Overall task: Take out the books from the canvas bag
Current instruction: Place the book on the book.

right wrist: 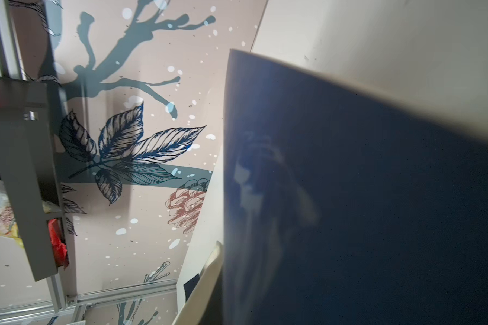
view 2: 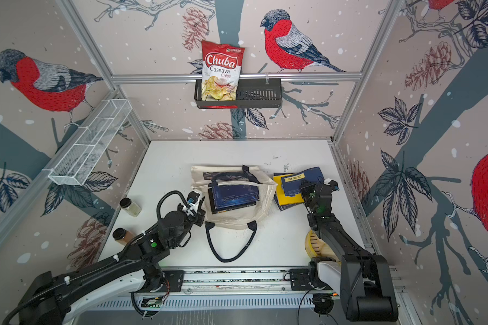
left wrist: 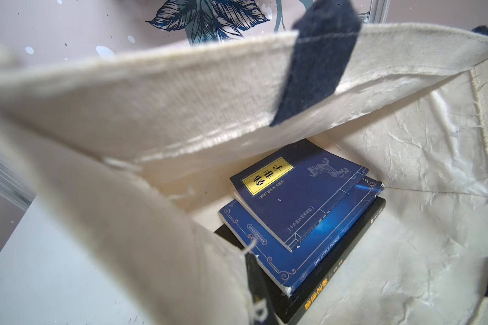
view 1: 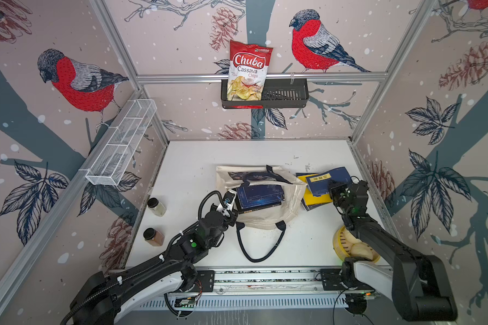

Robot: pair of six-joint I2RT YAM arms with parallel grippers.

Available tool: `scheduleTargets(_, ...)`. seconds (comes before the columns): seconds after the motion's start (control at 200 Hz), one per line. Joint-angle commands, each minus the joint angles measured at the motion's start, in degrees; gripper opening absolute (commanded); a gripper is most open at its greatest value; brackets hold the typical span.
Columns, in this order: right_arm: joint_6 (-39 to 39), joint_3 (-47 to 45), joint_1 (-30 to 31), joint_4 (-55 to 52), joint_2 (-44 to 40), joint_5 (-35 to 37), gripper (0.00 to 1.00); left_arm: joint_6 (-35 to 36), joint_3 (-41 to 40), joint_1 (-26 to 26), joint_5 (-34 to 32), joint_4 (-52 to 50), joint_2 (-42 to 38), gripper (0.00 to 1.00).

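The cream canvas bag (view 1: pixel 290 204) (view 2: pixel 265 204) lies on its side mid-table in both top views. My left gripper (view 1: pixel 229 198) (view 2: pixel 193 198) is shut on the rim at its mouth and holds it agape. Inside lies a stack of three books (view 1: pixel 259 195) (view 2: pixel 233 197). The left wrist view shows a navy one with a yellow label (left wrist: pixel 299 194) on top, "The Little Prince" (left wrist: pixel 316 253) under it and a black one (left wrist: pixel 358 228) at the bottom. Right of the bag, my right gripper (view 1: pixel 331 187) (view 2: pixel 304 187) is shut on a navy book (view 1: pixel 331 177) (right wrist: pixel 350 197), tilted over a yellow-covered book (view 1: pixel 314 198).
Two spice jars (view 1: pixel 156 206) (view 1: pixel 153 237) stand at the table's left edge. A yellow steamer basket with buns (view 1: pixel 350 247) sits under my right arm. The bag's navy handle loop (view 1: pixel 254 250) trails toward the front. On the walls hang a black basket with a chips bag (view 1: pixel 248 70) and a white wire shelf (view 1: pixel 121 143).
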Motion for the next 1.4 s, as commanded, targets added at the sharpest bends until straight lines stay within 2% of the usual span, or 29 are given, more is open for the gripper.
scheduleTargets(0.0, 0.2, -0.2, 0.4, 8.6, 2.1, -3.4, 0.11, -0.2, 0.7, -0.2, 0.5, 2.9, 0.0, 0.00)
scheduleTargets(0.155, -1.9, 0.4, 2.6, 4.9, 2.1, 1.3, 0.22, 0.0, 0.6, -0.2, 0.4, 2.8, 0.0, 0.00)
scheduleTargets(0.245, -0.5, 0.4, 2.6, 0.1, 2.1, 2.2, 0.40, 0.0, 0.7, -0.2, 0.5, 2.8, 0.0, 0.00)
scheduleTargets(0.375, 0.6, 0.7, 2.1, -5.4, 1.7, 2.7, 0.57, 0.0, 0.7, -0.2, 0.7, 2.7, 0.2, 0.00)
scheduleTargets(0.53, 2.1, 1.6, 1.3, -10.6, 0.6, 1.7, 0.71, 0.0, 0.8, -0.2, 0.7, 2.6, 0.2, 0.00)
scheduleTargets(0.62, 2.3, 3.7, 1.0, -16.4, -1.4, 0.9, 0.74, 0.1, 0.7, -0.2, 0.7, 2.6, -0.1, 0.00)
scheduleTargets(0.655, 3.2, 4.7, 1.0, -19.8, -2.5, 1.4, 0.94, 0.1, 0.6, -0.2, 0.7, 2.6, -0.1, 0.00)
scheduleTargets(0.685, 3.9, 5.7, 1.0, -22.8, -3.4, 1.9, 1.00, 0.1, 0.7, -0.2, 0.8, 2.7, -0.1, 0.00)
scheduleTargets(0.85, 5.3, 10.9, 0.8, -35.3, -5.0, 3.4, 1.00, 0.2, 0.9, -0.2, 1.4, 2.6, 0.0, 0.00)
scheduleTargets(1.056, 3.4, 16.2, 0.2, -47.4, -2.4, -0.6, 1.00, 0.2, 0.8, -0.2, 1.4, 2.3, -0.5, 0.00)
scheduleTargets(1.131, 3.6, 17.6, 0.2, -52.0, -2.9, 0.2, 1.00, 0.2, 0.8, -0.2, 1.5, 2.5, -0.5, 0.00)
scheduleTargets(1.231, 2.8, 19.1, 0.3, -56.3, -5.6, 2.0, 1.00, 0.1, 0.8, -0.2, 2.4, 2.3, -0.2, 0.00)
scheduleTargets(1.396, 3.3, 19.7, 2.4, -57.6, -13.1, 2.4, 1.00, 0.0, 0.8, -0.2, 2.4, 2.4, -0.3, 0.00)
